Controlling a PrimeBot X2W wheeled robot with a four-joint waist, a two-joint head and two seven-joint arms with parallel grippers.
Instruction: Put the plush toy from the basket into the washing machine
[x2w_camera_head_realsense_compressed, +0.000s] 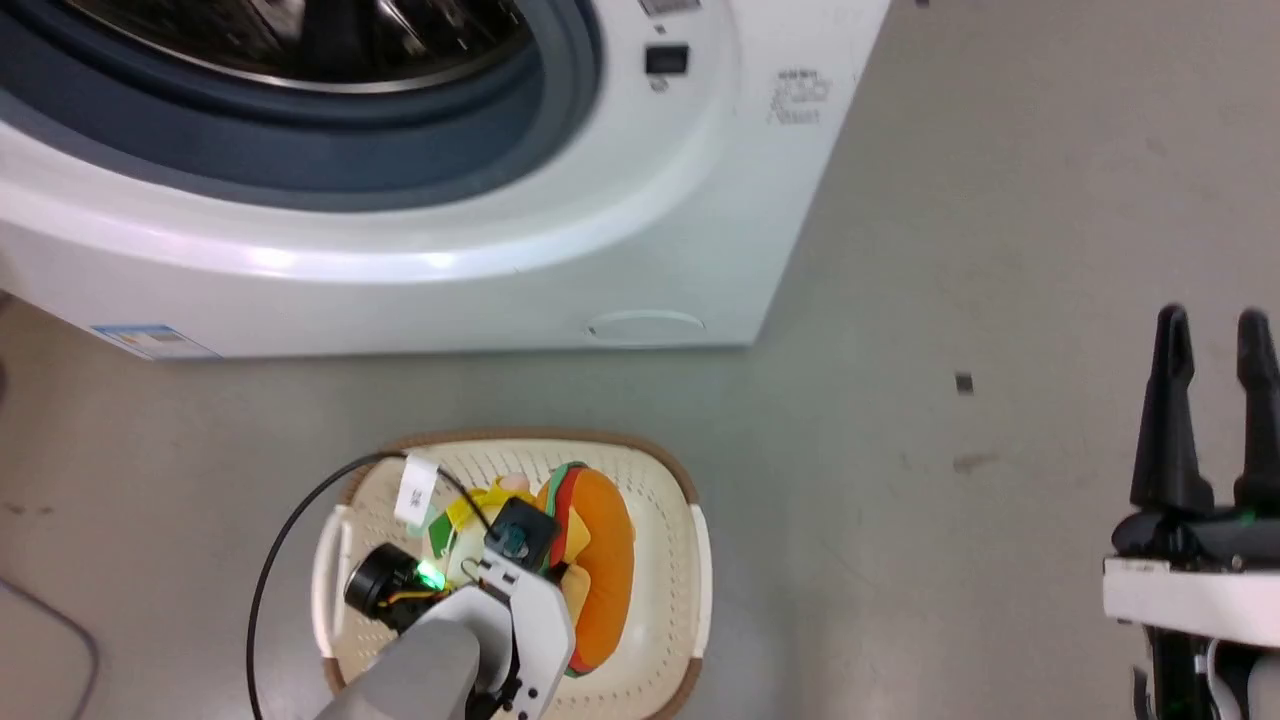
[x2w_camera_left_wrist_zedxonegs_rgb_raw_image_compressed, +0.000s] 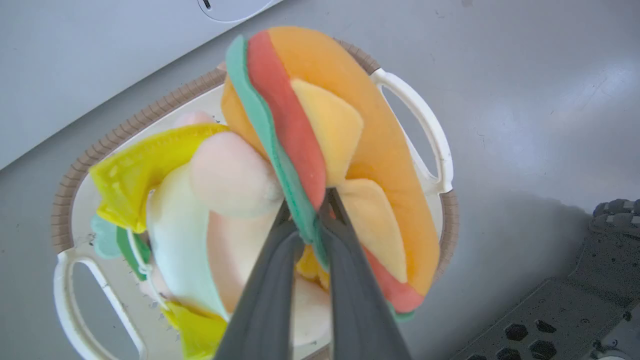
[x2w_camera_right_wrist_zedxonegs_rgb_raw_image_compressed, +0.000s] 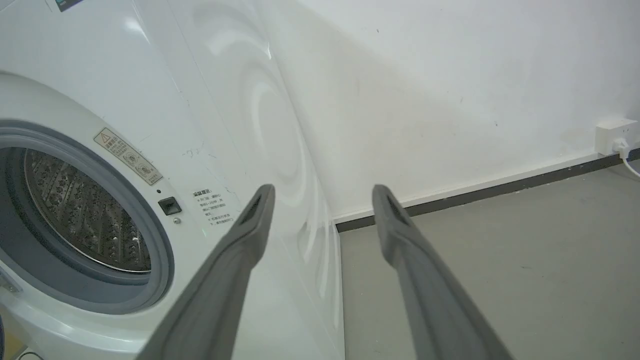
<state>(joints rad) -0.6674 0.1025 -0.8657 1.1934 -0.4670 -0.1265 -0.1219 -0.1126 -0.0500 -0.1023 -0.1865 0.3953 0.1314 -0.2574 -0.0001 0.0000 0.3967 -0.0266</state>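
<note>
The left claw (x2w_camera_left_wrist_zedxonegs_rgb_raw_image_compressed: 309, 204) reaches down into the basket (x2w_camera_head_realsense_compressed: 662, 470), its two dark fingers (x2w_camera_left_wrist_zedxonegs_rgb_raw_image_compressed: 270, 280) clamped together on the green and red edge of the plush toy (x2w_camera_left_wrist_zedxonegs_rgb_raw_image_compressed: 325, 100). The toy lies within the basket's brown rim, orange body toward the basket's right handle (x2w_camera_left_wrist_zedxonegs_rgb_raw_image_compressed: 425, 130); whether it is lifted off the bottom cannot be told. Beyond the basket stands the washing machine (x2w_camera_head_realsense_compressed: 420, 270), its grey gasket (x2w_camera_head_realsense_compressed: 560, 110) and steel drum (x2w_camera_right_wrist_zedxonegs_rgb_raw_image_compressed: 85, 220) uncovered. Well to the right of the basket, the right claw (x2w_camera_head_realsense_compressed: 1213, 322) hangs over the grey floor (x2w_camera_head_realsense_compressed: 950, 250), fingers apart and holding nothing.
</note>
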